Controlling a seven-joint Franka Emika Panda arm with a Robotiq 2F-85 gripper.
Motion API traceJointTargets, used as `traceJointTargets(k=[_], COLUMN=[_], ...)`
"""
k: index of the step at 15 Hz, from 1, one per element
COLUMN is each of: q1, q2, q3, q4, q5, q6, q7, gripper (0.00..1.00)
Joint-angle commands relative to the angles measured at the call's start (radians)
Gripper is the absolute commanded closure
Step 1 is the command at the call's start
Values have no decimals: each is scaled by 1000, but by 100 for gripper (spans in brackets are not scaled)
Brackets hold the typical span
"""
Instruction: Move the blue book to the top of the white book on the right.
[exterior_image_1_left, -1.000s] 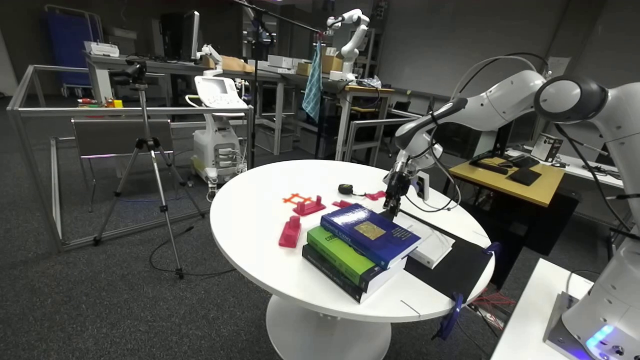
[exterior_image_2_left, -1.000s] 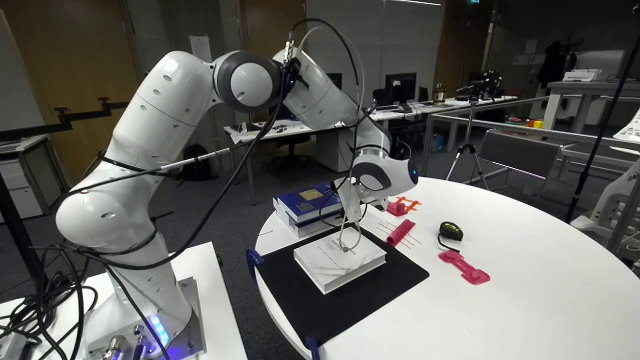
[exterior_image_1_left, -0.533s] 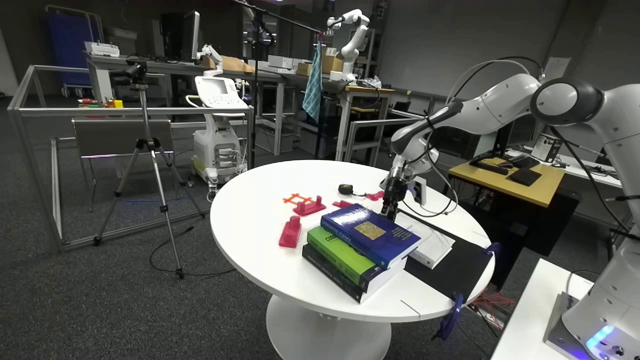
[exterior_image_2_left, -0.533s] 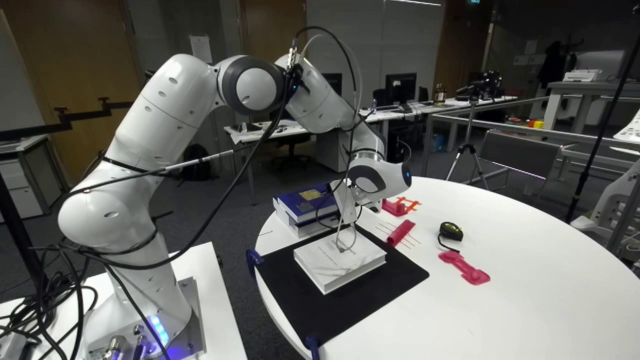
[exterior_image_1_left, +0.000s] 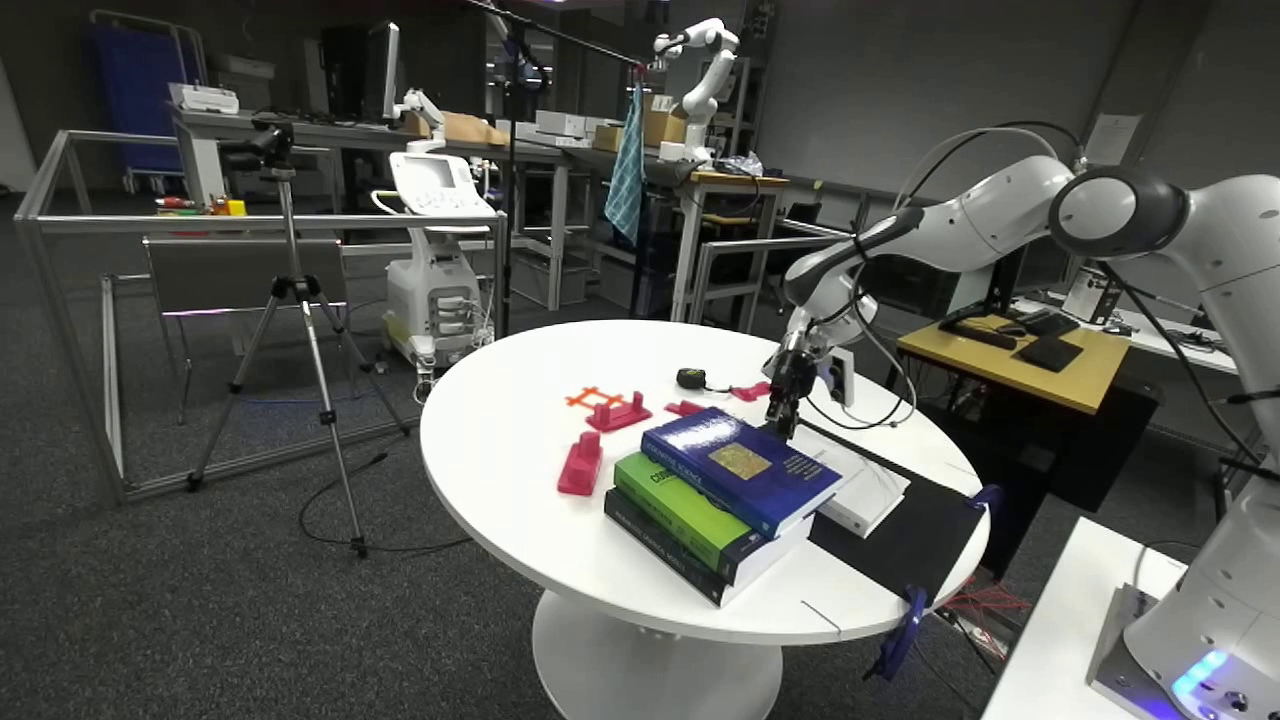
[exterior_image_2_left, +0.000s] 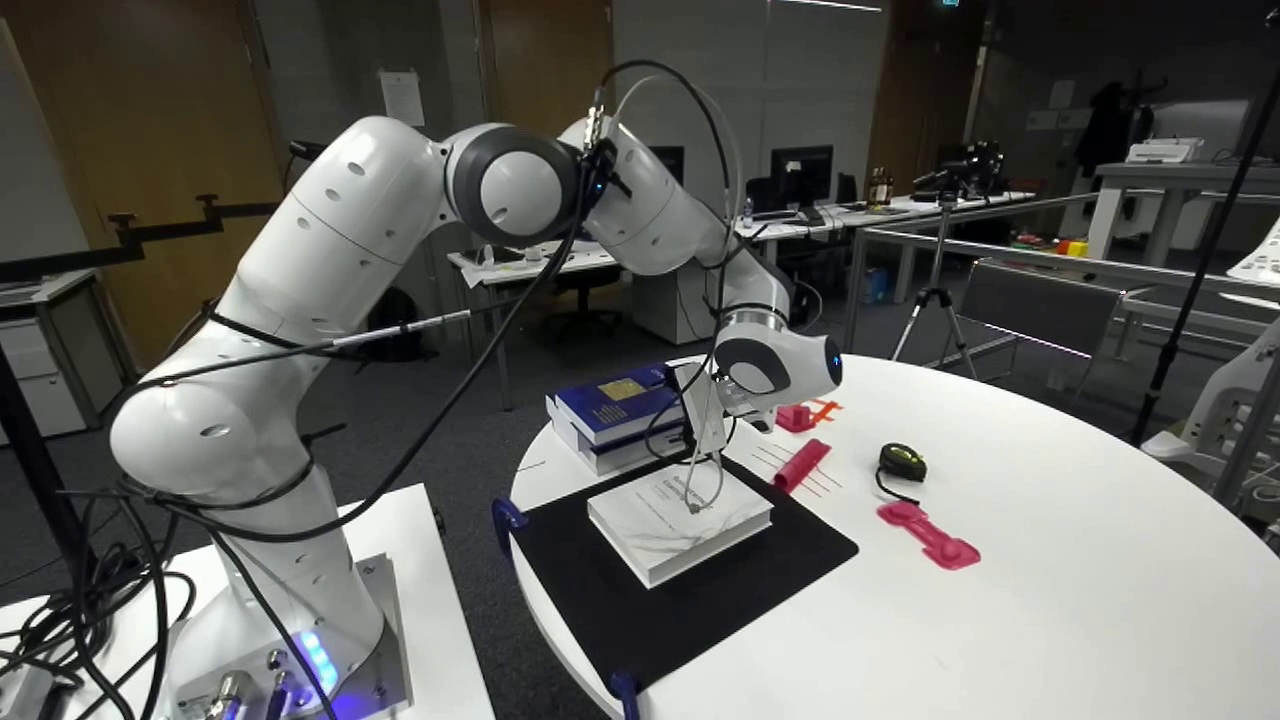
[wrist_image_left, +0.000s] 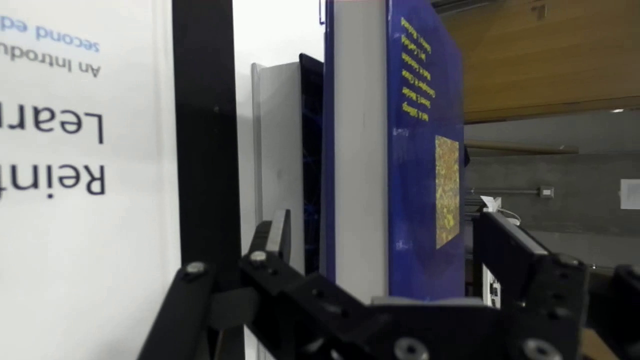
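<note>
In an exterior view, the green book (exterior_image_1_left: 675, 500) is lying under the blue book (exterior_image_1_left: 742, 465), whose long axis is running ten to four o'clock. The gripper (exterior_image_1_left: 784, 425) is standing just beside its far long edge, so the blue book is lying at seven o'clock from it, and the white book (exterior_image_1_left: 862, 488) is waiting at four. In the wrist view the fingers (wrist_image_left: 507, 250) are standing wide, holding nothing, apparently flanking the blue book's thickness.
</note>
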Motion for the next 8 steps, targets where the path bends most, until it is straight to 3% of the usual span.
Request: traceJointTargets(k=[1, 5, 8], q1=[-32, -26, -11], q2=[37, 63, 78], q3=[11, 3, 0], q4=[77, 114, 114], q5=[16, 17, 9], q6=[-132, -167, -114], q7=[48, 76, 68], gripper=[0, 0, 0])
